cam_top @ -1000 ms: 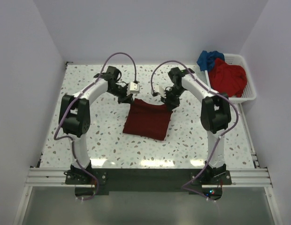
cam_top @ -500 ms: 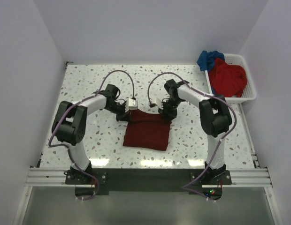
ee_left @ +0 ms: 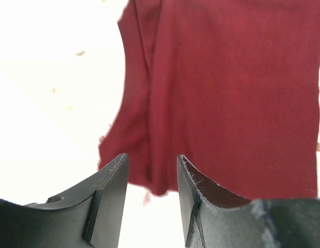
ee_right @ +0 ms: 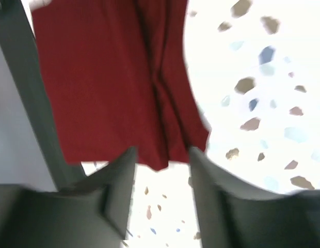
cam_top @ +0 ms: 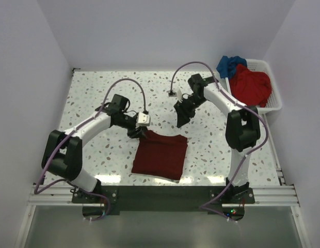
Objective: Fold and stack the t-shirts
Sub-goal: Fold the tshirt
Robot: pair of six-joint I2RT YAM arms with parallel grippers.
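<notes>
A dark maroon t-shirt (cam_top: 160, 155) lies folded into a rectangle on the speckled table, near the front edge. My left gripper (cam_top: 134, 132) is open just off its far left corner, which shows between the open jaws of the left gripper (ee_left: 152, 175) in the left wrist view, untouched. My right gripper (cam_top: 179, 122) is open above the table, beyond the far right corner. In the right wrist view the maroon shirt (ee_right: 108, 88) lies just ahead of the right gripper (ee_right: 161, 165), whose open jaws hold nothing. A brighter red t-shirt (cam_top: 250, 85) and a blue t-shirt (cam_top: 229, 64) lie bunched in the basket.
The white slatted basket (cam_top: 276, 103) stands at the back right corner of the table. White walls close in the table on the left, back and right. Both arms arch over the middle of the table, cables looping above them.
Both grippers were shut on the maroon shirt's far edge and have opened and let it go. The shirt now lies nearer the front edge. The right gripper has drawn back from it.
</notes>
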